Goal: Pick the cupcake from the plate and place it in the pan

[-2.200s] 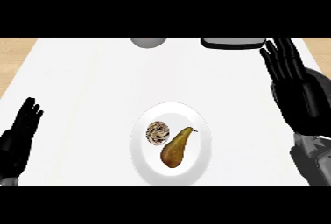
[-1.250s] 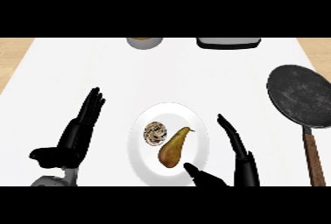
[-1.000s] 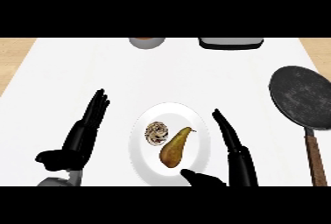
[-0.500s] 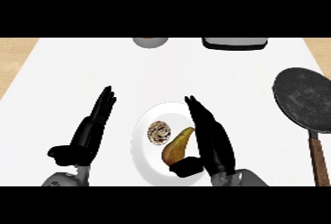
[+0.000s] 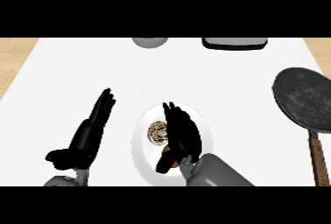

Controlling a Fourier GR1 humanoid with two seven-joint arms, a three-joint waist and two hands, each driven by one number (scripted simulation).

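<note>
The desk (image 5: 84,65) is carrying everything, white and wide. At the right the pan (image 5: 305,103) is lying dark and round, its handle running down toward the lower edge, well apart from the plate (image 5: 143,131), which is sitting near the middle.

The right hand (image 5: 181,133) is lying over the plate with fingers straight, released and grasping nothing, and it is hiding most of a brown pear (image 5: 167,161) beneath it. The left hand (image 5: 90,133) is turned edge-on just beside the plate's left rim, also released, fingers straight.

The cupcake (image 5: 156,132) is sitting on the plate, just left of the right hand's fingers, showing a pale, speckled top.

By the look of it, the cupcake is going to be light and soft, with a crumbly top that squeezing could crush. The better hold is probably around its sides, low down, fingers on one flank and thumb on the other, leaving the top untouched. The pear lying close beside it is leaving little room on that side.
</note>
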